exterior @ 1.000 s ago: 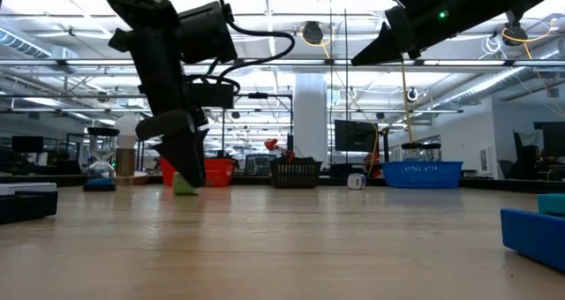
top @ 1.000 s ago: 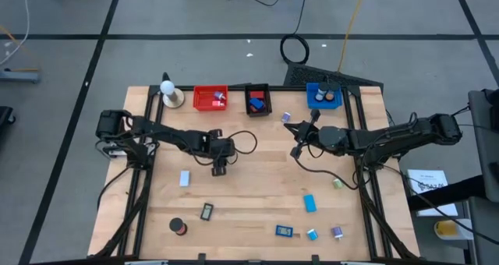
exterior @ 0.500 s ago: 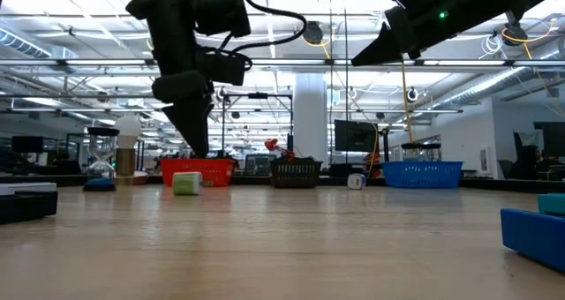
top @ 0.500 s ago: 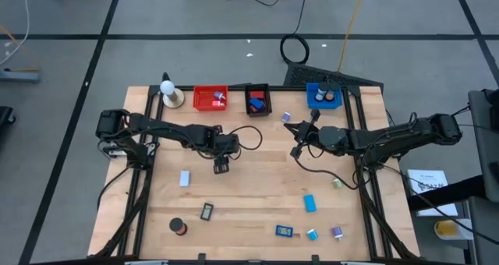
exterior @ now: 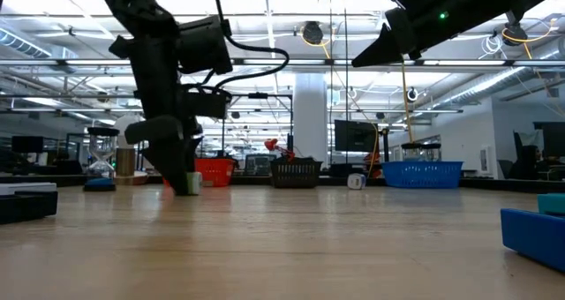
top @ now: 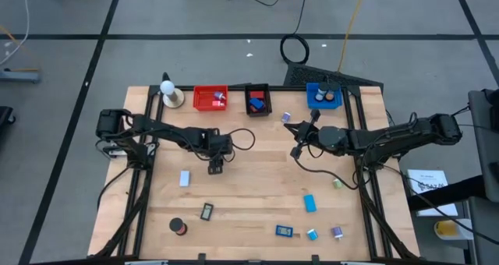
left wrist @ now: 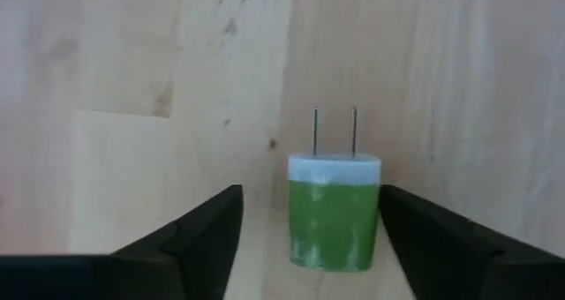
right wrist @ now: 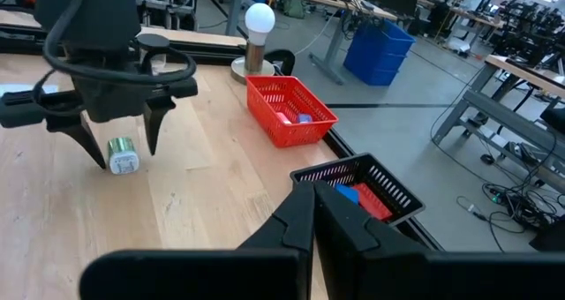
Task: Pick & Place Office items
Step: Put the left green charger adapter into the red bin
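The left tool (top: pixel 216 167) is down at the desk (top: pixel 257 195), its two dark fingers (left wrist: pixel 190 238) spread wide with a small green plug (left wrist: pixel 335 210) lying between them. In the left wrist view the plug has a green body, a pale cap and two thin metal prongs pointing away from the tool. A strip of bare wood shows between the plug and the finger on one side, and it sits just beside the other finger; I cannot tell whether they touch. In the right wrist view the same fingers stand on either side of the plug, which lies flat on the wood, so nothing is gripped.

The right tool (top: pixel 296 150) hangs above the desk, well apart from the left tool, with its fingers pressed together and nothing between them. Beyond its tips the right wrist view shows the red bin (right wrist: pixel 291 110) and the black bin (right wrist: pixel 366 187) along the desk's far edge.

Other office items lie on the side of the desk away from the bins: a light-blue block (top: pixel 185 178) near the left tool, a black-framed rectangle (top: pixel 207 212), a black roll (top: pixel 179 227) and a blue block (top: pixel 310 203).
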### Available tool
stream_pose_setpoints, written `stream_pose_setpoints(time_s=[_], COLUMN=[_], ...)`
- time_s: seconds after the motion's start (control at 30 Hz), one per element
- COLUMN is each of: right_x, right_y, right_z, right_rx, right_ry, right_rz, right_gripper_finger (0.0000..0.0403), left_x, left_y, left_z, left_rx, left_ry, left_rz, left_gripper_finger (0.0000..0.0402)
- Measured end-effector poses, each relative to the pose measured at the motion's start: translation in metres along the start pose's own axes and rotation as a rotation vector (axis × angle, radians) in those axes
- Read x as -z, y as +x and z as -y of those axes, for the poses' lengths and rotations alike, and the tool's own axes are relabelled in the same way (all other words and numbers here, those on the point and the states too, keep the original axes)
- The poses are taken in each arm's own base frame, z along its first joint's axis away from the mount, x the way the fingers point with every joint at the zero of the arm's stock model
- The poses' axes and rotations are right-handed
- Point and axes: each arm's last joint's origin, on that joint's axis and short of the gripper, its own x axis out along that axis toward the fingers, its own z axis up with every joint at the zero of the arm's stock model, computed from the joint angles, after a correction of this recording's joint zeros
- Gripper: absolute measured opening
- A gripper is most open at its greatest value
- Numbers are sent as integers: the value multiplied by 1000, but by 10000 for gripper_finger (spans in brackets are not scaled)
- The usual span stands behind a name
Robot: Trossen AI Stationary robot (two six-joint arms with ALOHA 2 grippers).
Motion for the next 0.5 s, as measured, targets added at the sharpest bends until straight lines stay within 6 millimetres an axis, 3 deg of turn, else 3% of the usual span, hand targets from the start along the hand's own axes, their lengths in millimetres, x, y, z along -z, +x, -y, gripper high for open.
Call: stream_pose_setpoints(time_s=[0.3, 0.4, 0.5], right_x=[0, 0, 0], right_y=[0, 0, 0], right_z=[0, 0, 0], right_rx=[0, 0, -1], right_ry=[0, 0, 3], right_rz=[0, 0, -1], right_gripper_finger=[4, 4, 4], left_x=[-4, -14, -21], left_y=[-1, -17, -42], left_z=[3, -7, -31], left_rx=[21, -29, -130], left_ry=[4, -18, -125], left_rz=[15, 71, 130], left_gripper_finger=[136, 132, 132])
